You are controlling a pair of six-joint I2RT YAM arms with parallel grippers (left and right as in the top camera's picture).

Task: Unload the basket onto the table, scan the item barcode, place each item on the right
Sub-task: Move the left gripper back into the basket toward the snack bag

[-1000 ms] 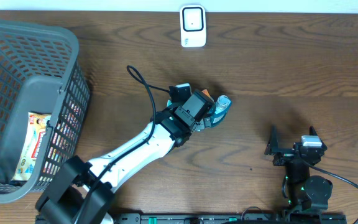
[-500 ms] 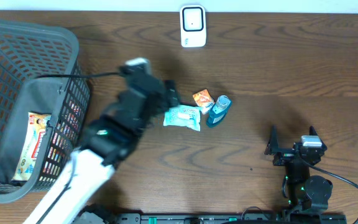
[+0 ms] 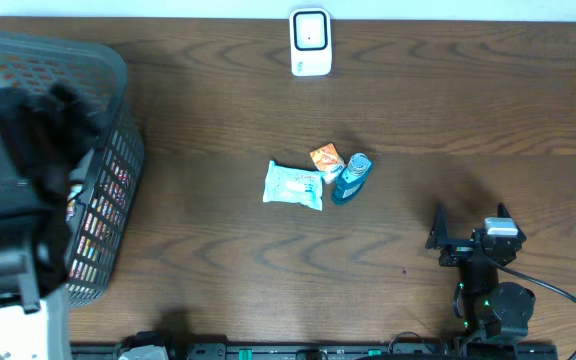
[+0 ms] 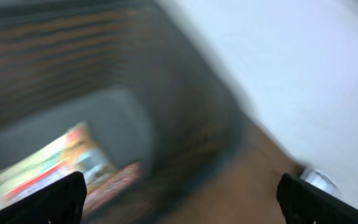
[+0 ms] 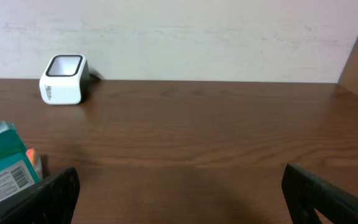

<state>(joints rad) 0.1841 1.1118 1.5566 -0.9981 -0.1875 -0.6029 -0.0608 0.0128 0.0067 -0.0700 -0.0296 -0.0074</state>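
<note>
The left gripper [image 4: 179,205] hangs above the grey basket [image 3: 118,170] at the left edge, claw spread wide and empty, its own view blurred; a colourful packet [image 4: 48,165] lies inside the basket; the right gripper [image 3: 470,230] sits at lower right, equally wide, holding nothing; the white-and-teal packet [image 3: 293,186] lies flat mid-table, just beside an orange sachet [image 3: 326,160] and a teal bottle [image 3: 352,177]; the white scanner [image 3: 310,42] stands top centre, well apart.

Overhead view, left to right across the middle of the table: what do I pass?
wire basket → pale blue packet → orange packet → teal bottle → right gripper
</note>
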